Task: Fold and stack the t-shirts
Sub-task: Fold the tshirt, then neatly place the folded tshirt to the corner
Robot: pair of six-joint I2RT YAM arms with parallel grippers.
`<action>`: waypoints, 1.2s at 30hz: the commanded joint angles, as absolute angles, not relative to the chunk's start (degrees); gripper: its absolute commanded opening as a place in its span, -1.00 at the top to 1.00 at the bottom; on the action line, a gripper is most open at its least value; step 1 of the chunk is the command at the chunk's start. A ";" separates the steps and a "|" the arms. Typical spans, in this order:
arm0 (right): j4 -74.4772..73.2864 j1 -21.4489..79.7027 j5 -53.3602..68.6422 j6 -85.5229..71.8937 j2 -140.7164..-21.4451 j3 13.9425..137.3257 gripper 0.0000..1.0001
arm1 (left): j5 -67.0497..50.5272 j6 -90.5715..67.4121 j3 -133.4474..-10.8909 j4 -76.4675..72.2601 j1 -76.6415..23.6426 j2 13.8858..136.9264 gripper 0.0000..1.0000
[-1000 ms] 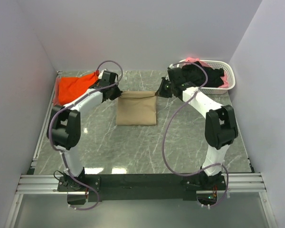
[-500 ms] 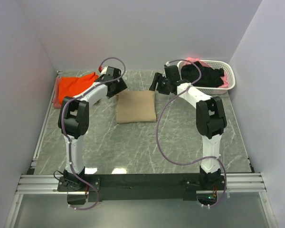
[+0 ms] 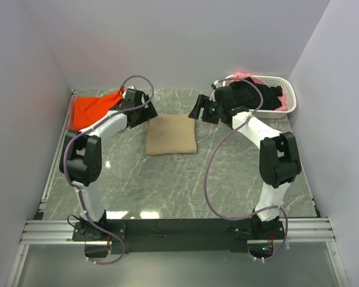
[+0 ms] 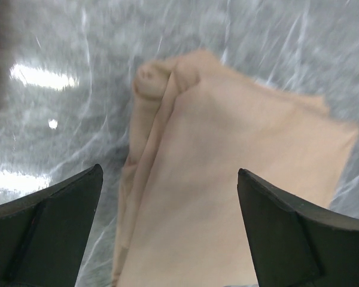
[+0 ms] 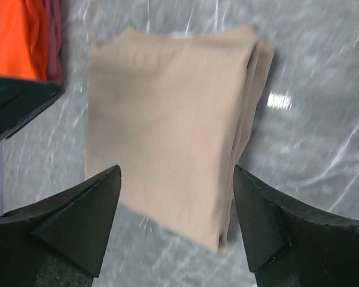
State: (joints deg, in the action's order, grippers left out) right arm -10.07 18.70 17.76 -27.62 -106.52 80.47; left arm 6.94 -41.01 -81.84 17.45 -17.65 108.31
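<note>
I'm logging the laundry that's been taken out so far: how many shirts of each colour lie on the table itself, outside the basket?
Tan shirt, folded: 1
Orange shirt: 1
Pink shirt, under the orange one: 1
Total: 3
</note>
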 commanded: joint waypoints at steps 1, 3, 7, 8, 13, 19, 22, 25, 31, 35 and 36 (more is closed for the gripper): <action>-7.03 19.95 21.71 -28.30 -101.17 74.63 -0.64 | 1.58 -35.61 -77.97 13.45 -17.84 106.61 -0.99; -4.93 20.56 21.10 -28.91 -96.89 68.86 -0.64 | 2.28 -33.84 -77.43 13.71 -17.75 106.96 -0.99; -3.25 20.83 18.55 -29.97 -88.52 60.40 -0.67 | 0.45 -30.51 -76.20 13.36 -17.75 108.54 -0.99; -3.25 20.74 18.02 -30.32 -86.59 58.73 -0.67 | 0.44 -30.59 -76.20 13.62 -17.75 108.98 -0.99; -4.83 20.74 13.02 -30.32 -75.60 50.02 -0.68 | -1.05 -29.97 -76.29 15.11 -17.75 112.67 -0.99; -10.45 20.74 8.53 -29.18 -65.58 45.01 -0.68 | -0.88 -29.80 -79.53 18.19 -17.93 117.94 -0.69; -11.77 20.65 6.95 -28.83 -61.09 43.25 -0.68 | -0.62 -29.53 -79.89 19.33 -18.63 119.18 -0.47; -14.14 20.65 4.32 -28.65 -57.14 42.10 -0.68 | 1.83 -29.62 -80.42 20.74 -20.21 119.53 -0.35; -18.72 20.74 0.44 -28.39 -50.54 39.20 -0.68 | 5.62 -30.06 -84.02 24.87 -21.36 121.90 0.52; -18.98 20.65 0.71 -26.90 -47.56 36.22 -0.68 | 6.41 -29.09 -87.53 28.29 -21.45 123.83 0.99; -19.16 20.65 0.44 -26.63 -47.37 35.86 -0.68 | 7.11 -29.00 -88.24 28.82 -21.45 124.53 0.99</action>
